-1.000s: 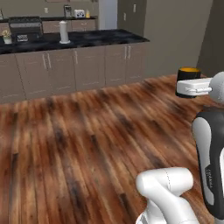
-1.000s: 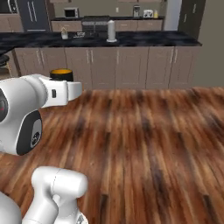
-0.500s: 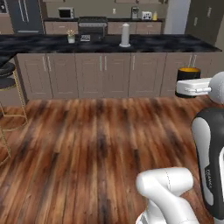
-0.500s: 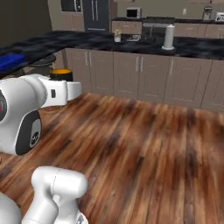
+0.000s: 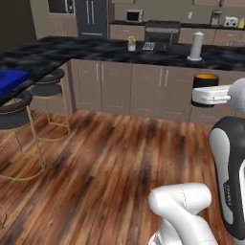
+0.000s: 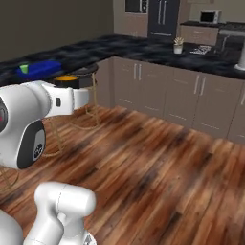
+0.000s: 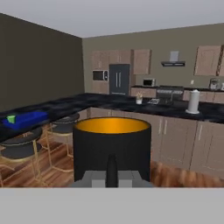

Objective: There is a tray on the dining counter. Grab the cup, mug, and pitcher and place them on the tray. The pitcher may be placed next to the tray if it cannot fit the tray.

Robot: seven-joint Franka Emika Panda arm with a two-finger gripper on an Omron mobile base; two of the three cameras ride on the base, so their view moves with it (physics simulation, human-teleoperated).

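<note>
We are carrying the mug, black with an orange inside, the claw clamped on it, across the wooden floor. The blue tray lies at nine o'clock in the hand view on the black marble table, the green cup already on it. Next we judge: drive close and lower the mug onto bare tray.

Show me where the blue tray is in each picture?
Left base view: tray at the far left edge, on the dining counter.
Right base view: upper left, cup on it.
Hand view: middle left.
Shared landmark: the stools below it.
</note>
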